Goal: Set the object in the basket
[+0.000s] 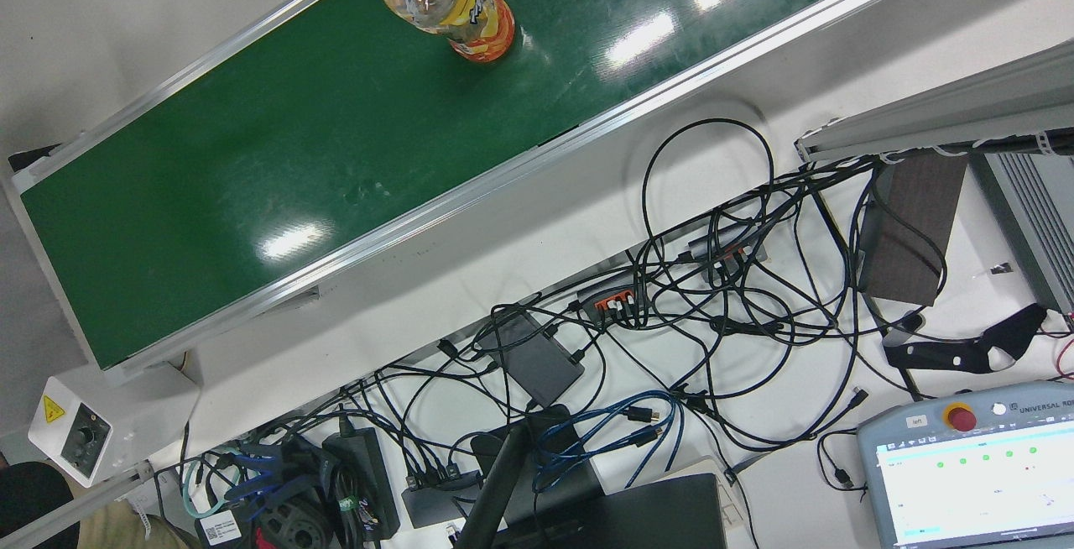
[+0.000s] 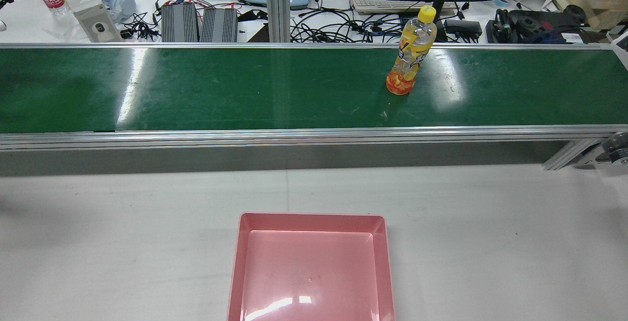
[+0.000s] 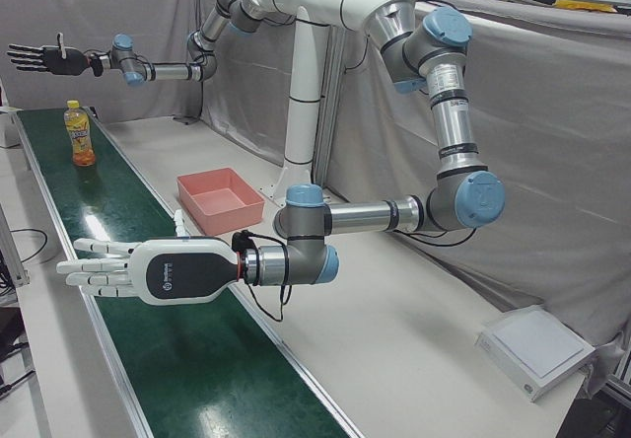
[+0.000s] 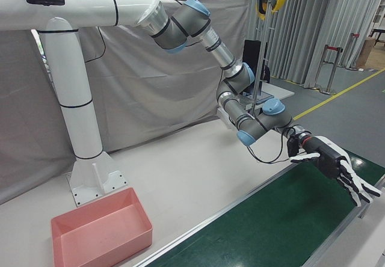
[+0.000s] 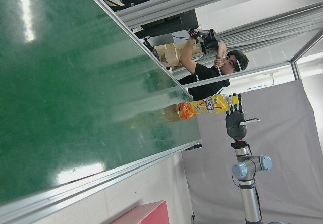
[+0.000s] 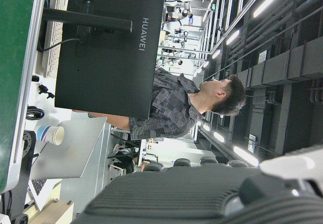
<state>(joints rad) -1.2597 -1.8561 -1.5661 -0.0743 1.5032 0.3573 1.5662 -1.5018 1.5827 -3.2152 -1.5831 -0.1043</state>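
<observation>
Dealing here with a yellow-capped drink bottle [image 2: 411, 51] standing upright on the green conveyor belt [image 2: 245, 90], toward its right part and close to the far rail in the rear view, well apart from the pink basket [image 2: 235, 262] sitting empty on the near table. Judging it as light plastic, seemingly only part full, stiff at the cap and base but yielding in the middle, smooth under its label and tall enough to be tipping easily. Favouring a wrap around the mid-body, just below the shoulder, rather than a pinch at the cap. Hovering over the left part of the belt, far from the bottle, with fingers spread flat and holding nothing: the left hand [image 3: 138, 270]. Reaching out past the belt's right end, beyond the bottle and not touching it: the right hand [image 3: 39, 58], looking splayed and empty too, though appearing small and dark in the left-front view.
</observation>
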